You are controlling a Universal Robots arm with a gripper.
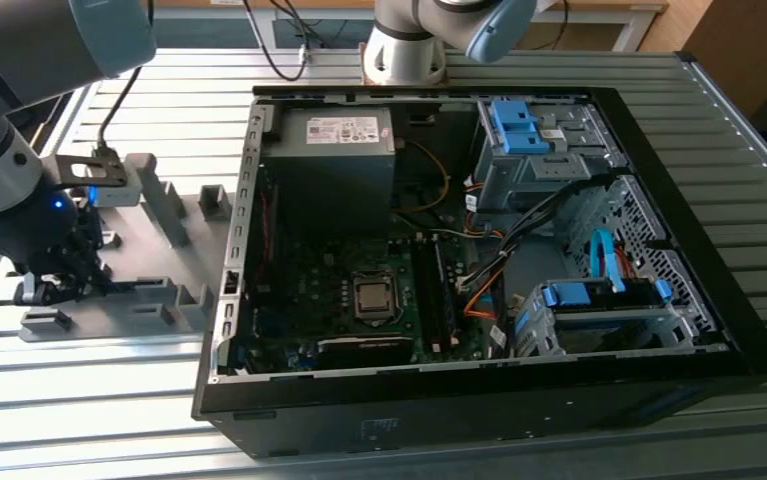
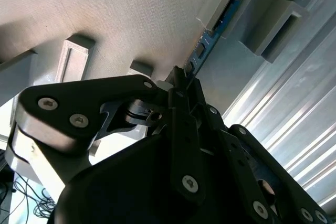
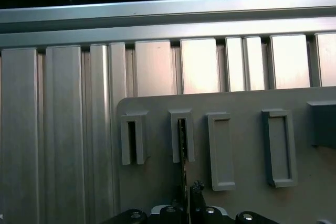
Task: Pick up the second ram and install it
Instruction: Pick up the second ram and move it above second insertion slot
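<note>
While the gripper [image 2: 181, 74] sits low over the grey holder plate [image 1: 156, 295] at the exterior view's left, its jaws look pinched together on one end of the ram stick [image 2: 212, 35]; the stick stands on edge with its other end down in a narrow pocket [image 3: 182, 135] of that plate. Your main risk is binding: the pocket walls hug the thin board closely, so any tilt or sideways drag on the way out could jam it, flex it, or twist it in so small a grip; a hold on one end alone also lets it pivot. Neighbouring pockets [image 3: 133, 140] lie just beside, and taller posts [image 1: 163, 200] rise from the plate on its far side, so you have little room across it; straight up off the plate looks open. The computer case [image 1: 703, 360] stands to the exterior view's right, its side wall [image 1: 239, 230] between plate and motherboard [image 1: 316, 290]; orange cables [image 1: 479, 290] crowd the long sockets [image 1: 433, 285] there.
</note>
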